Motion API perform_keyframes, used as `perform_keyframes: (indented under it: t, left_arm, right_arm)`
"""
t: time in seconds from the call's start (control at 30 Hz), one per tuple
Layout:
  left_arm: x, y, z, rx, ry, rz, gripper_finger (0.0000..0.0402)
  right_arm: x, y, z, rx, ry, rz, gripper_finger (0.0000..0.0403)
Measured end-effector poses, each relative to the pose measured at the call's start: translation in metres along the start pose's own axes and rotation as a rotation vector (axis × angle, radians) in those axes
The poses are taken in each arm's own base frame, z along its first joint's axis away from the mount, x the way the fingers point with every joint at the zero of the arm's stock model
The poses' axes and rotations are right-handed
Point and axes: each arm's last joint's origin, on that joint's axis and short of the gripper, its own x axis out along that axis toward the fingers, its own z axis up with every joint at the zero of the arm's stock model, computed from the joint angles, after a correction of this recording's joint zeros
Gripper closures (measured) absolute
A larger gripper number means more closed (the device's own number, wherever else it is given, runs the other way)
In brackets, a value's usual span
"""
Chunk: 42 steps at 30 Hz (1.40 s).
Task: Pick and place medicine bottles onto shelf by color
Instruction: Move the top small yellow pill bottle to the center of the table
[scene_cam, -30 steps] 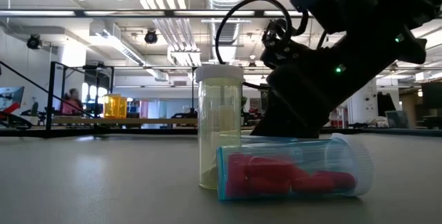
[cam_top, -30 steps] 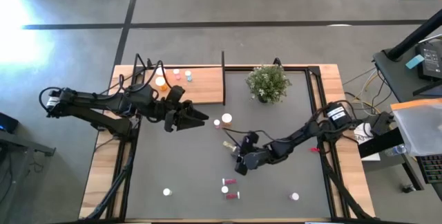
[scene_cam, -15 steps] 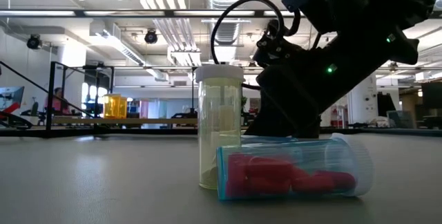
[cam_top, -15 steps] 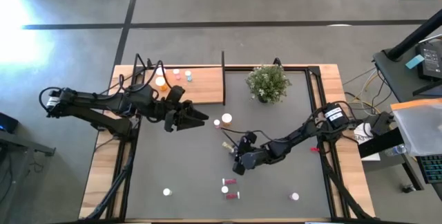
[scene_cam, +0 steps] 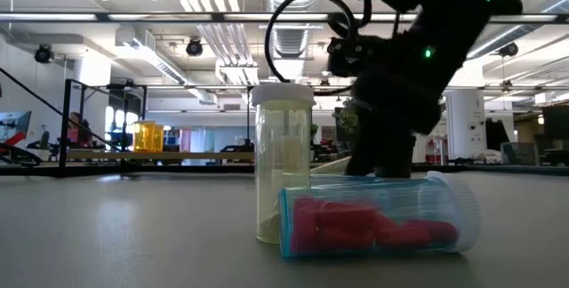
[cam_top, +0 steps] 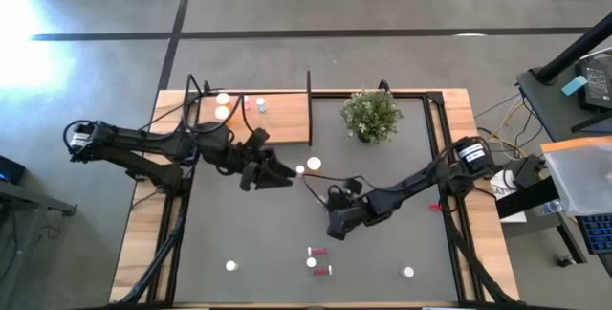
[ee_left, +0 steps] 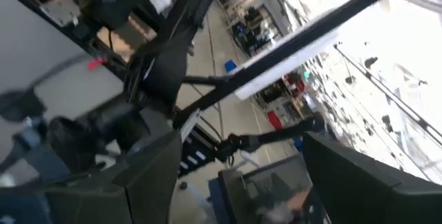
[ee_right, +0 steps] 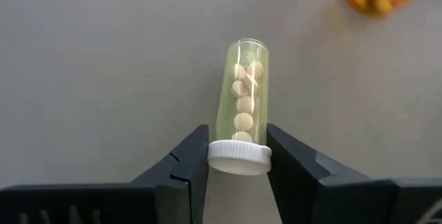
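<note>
The right gripper clamps the light, slick, rigid yellow bottle just below its cap, pointing twelve o'clock.

A green potted plant stands near the far edge of the dark grey table mat, and a person is in the room far behind the table, partly hidden.
</note>
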Motion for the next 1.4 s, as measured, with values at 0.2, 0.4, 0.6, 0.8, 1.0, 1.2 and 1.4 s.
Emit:
perform_keyframes:
  t: [0.2, 0.4, 0.6, 0.8, 1.0, 1.2, 1.4]
  left_arm:
    - [0.002, 0.003, -0.003, -0.018, 0.057, 0.004, 0.0118]
    - [0.000, 0.005, -0.005, -0.044, 0.078, 0.030, 0.0118]
    - [-0.001, 0.005, -0.006, -0.046, 0.090, 0.028, 0.0118]
    - [-0.001, 0.005, -0.006, -0.046, 0.096, 0.024, 0.0118]
    - [-0.001, 0.004, -0.007, -0.046, 0.120, 0.006, 0.0118]
    - [-0.001, 0.004, -0.007, -0.039, 0.136, -0.006, 0.0118]
    - [-0.001, 0.004, -0.007, -0.039, 0.142, -0.012, 0.0118]
  right_arm:
    - [-0.031, -0.010, 0.022, 0.023, 0.309, 0.024, 0.0290]
    - [-0.051, -0.021, 0.042, 0.093, 0.521, 0.141, 0.0288]
    - [-0.060, -0.030, 0.050, 0.211, 0.697, 0.229, 0.0290]
    - [-0.065, -0.047, 0.034, 0.215, 0.887, 0.104, 0.0289]
    - [-0.064, -0.065, 0.012, 0.202, 1.077, -0.004, 0.0289]
    - [-0.057, -0.070, -0.005, 0.155, 1.177, 0.078, 0.0289]
    - [-0.053, -0.071, -0.009, 0.152, 1.177, 0.082, 0.0290]
